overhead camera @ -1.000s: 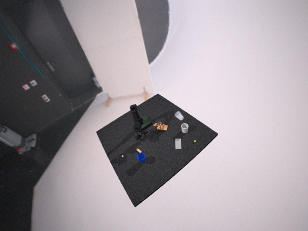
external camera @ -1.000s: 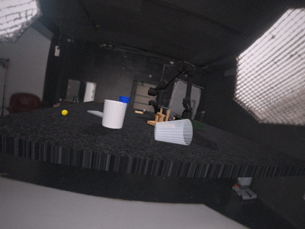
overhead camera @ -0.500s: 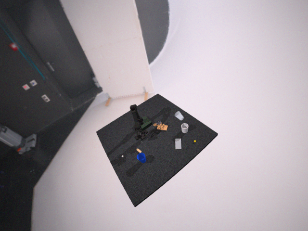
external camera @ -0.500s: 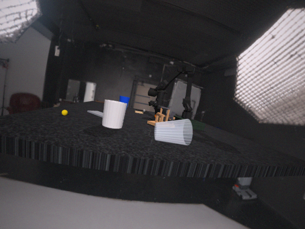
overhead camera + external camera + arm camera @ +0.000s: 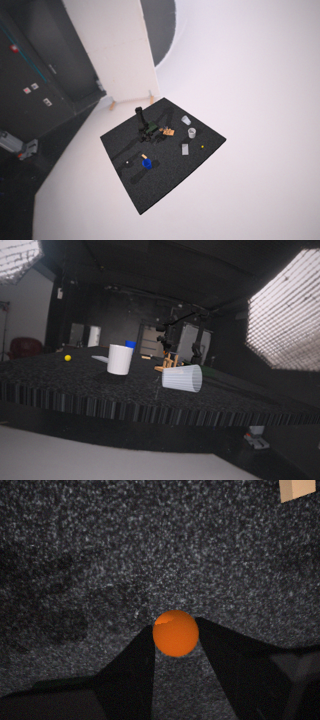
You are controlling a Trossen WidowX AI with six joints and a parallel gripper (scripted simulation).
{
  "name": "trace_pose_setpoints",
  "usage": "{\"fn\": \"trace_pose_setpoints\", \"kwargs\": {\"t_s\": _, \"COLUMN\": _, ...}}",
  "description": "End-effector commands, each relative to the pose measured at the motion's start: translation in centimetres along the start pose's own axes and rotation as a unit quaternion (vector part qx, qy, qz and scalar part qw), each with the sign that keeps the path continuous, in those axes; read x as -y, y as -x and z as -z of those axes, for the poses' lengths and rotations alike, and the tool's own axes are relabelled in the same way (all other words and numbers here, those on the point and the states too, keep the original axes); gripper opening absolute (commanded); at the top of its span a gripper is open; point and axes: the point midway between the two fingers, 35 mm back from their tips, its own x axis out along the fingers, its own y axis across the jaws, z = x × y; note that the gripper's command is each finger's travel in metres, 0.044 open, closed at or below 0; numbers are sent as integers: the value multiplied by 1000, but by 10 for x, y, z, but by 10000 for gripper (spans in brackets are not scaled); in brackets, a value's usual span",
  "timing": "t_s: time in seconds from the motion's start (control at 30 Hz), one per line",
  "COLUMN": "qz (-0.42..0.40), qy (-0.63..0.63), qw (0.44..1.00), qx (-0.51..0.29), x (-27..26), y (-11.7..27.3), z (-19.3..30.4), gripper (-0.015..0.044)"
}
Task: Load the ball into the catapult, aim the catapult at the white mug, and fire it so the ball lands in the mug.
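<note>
My gripper [image 5: 174, 626] [image 5: 165, 352] is shut on an orange ball [image 5: 176, 639] [image 5: 164, 352], with a black finger on each side of it. The ball is held above the dark mat [image 5: 150, 540] [image 5: 155, 193]. The wooden catapult [image 5: 169, 132] [image 5: 159, 368] stands on the mat, to the right of the gripper in the top view. The white mug [image 5: 191, 134] [image 5: 119, 360] stands upright farther right, beyond the catapult from the arm. The arm hides the ball in the top view.
A translucent cup [image 5: 186, 120] [image 5: 178, 378] lies on its side near the mug. A grey slab [image 5: 185, 149] [image 5: 100, 358], yellow ball [image 5: 202, 146] [image 5: 67, 358], blue cup [image 5: 147, 164] [image 5: 130, 344], wooden block [image 5: 144, 156] [image 5: 146, 357] and small white ball [image 5: 127, 162] [image 5: 151, 355] are around.
</note>
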Motion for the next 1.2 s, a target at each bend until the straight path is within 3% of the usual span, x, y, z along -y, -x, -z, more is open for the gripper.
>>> {"fn": "trace_pose_setpoints", "kwargs": {"t_s": 0.0, "qz": 4, "qy": -2, "qw": 1000, "qx": 4, "x": -1, "y": 25, "z": 0, "gripper": 0}}
{"fn": "trace_pose_setpoints", "kwargs": {"t_s": 0.2, "qz": 3, "qy": -2, "qw": 1000, "qx": 4, "x": -6, "y": 53, "z": 4, "gripper": 0}}
{"fn": "trace_pose_setpoints", "kwargs": {"t_s": 1.17, "qz": -11, "qy": 132, "qw": 989, "qx": -64, "x": -114, "y": 36, "z": -16, "gripper": 0}}
